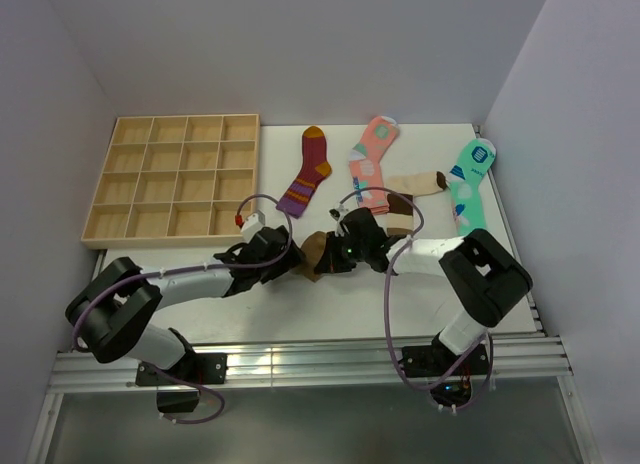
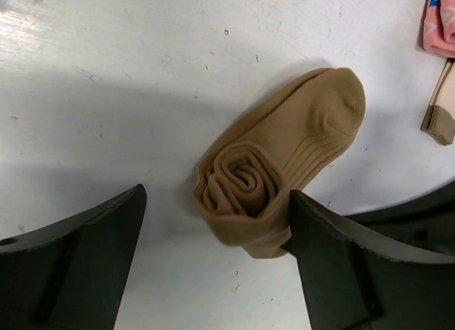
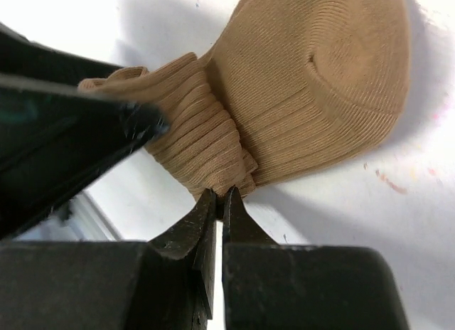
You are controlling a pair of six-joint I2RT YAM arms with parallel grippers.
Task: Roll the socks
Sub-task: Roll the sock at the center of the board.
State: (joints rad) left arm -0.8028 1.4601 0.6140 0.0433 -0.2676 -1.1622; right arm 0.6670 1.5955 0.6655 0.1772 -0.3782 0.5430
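Closed right jaws against brown sock (image 3: 306,81), toe away

Bright, even light from overhead fills the top view. The matte white table top (image 1: 330,314) shows only faint, soft shadows under the arms, and the silver metal rail (image 1: 300,356) at the near edge carries a glare stripe. In the left wrist view a broad grey shadow surrounds the plain mid-brown ribbed sock (image 2: 284,152). The black plastic fingers (image 2: 78,266) of the left gripper (image 2: 217,195) seem slightly out of focus. In the right wrist view the ribbing is sharp and the table is nearly blown out.
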